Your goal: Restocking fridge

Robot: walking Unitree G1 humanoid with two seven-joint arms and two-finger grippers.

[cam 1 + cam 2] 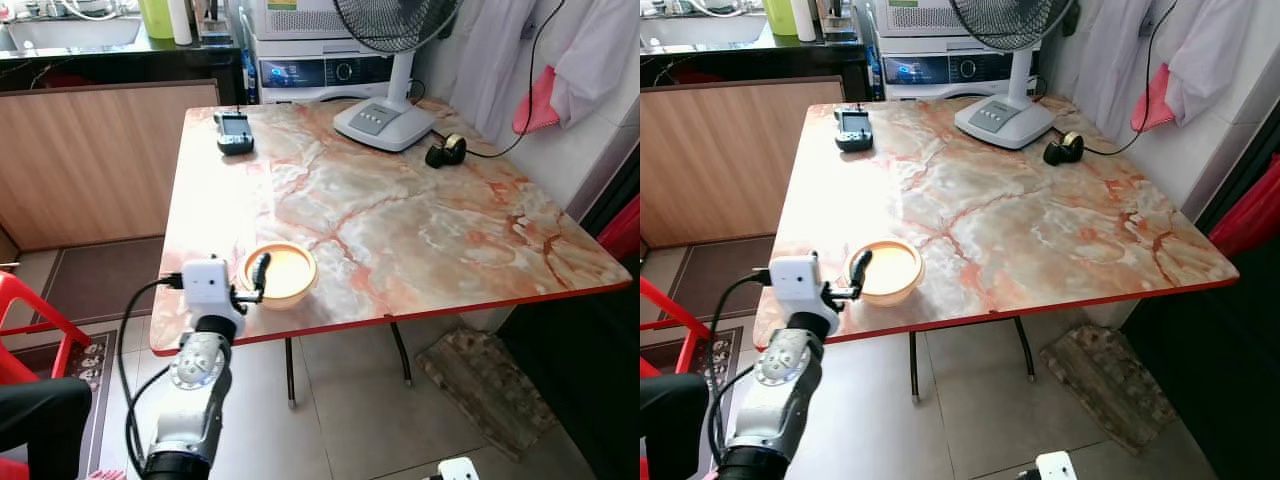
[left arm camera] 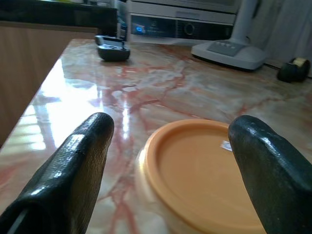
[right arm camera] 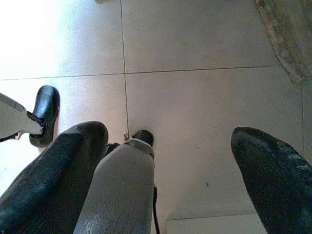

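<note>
A round tub with an orange lid [image 1: 280,272] sits on the marble table [image 1: 430,230], close to its front left edge. My left gripper [image 1: 255,283] is raised to table height just left of the tub and is open. In the left wrist view its two black fingers [image 2: 78,161] stand wide apart, with the orange lid [image 2: 204,170] low between them and nothing gripped. My right gripper [image 3: 168,131] hangs open over the tiled floor, above my own leg and foot [image 3: 45,109].
A fan base [image 1: 385,122], a black handset [image 1: 234,132] and a tape roll [image 1: 447,150] stand at the table's far side. A washing machine [image 1: 320,70] is behind. A red chair [image 1: 25,320] is at my left; a doormat [image 1: 490,385] lies under the table's right.
</note>
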